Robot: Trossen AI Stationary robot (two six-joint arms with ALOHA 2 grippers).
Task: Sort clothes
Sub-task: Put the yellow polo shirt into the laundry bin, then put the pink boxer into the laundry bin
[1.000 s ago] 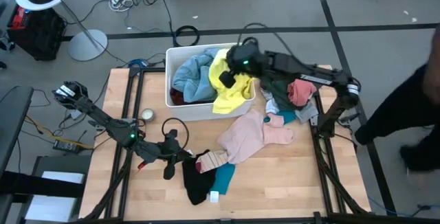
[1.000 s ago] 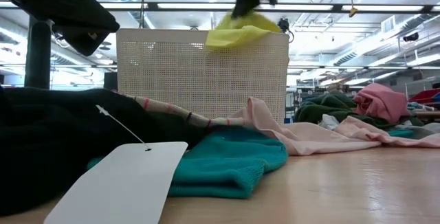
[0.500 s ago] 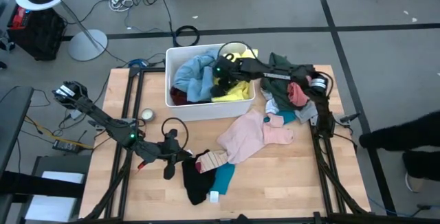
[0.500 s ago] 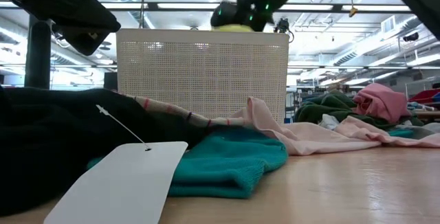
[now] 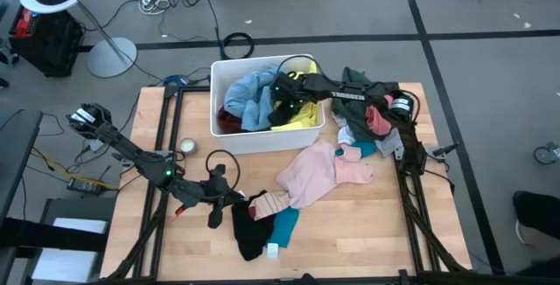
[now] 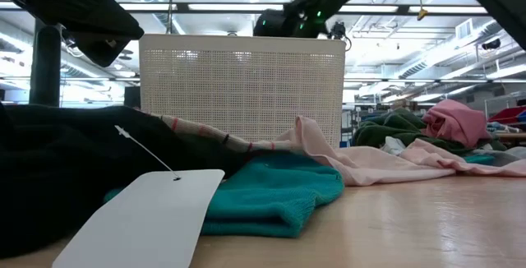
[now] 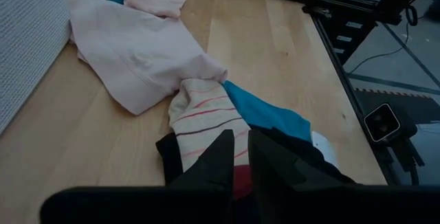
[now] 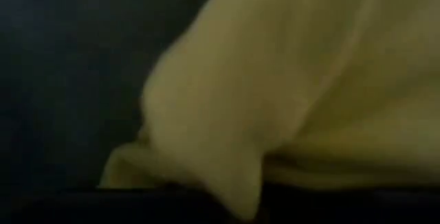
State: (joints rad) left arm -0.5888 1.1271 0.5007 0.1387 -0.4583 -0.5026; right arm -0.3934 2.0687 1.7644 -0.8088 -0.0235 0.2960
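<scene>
Wood table: white bin at back; pink garment, teal and black clothes in front of it.

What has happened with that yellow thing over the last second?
The right gripper carried the yellow fabric garment from over the rim of the white plastic bin down inside it; whether its jaws have let go is hidden. The left gripper, the pink garment and the teal garment stayed put.

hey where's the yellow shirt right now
In the high view, the yellow garment lies inside the white bin, at its right end, beside the light blue garment, under the right gripper.
</scene>
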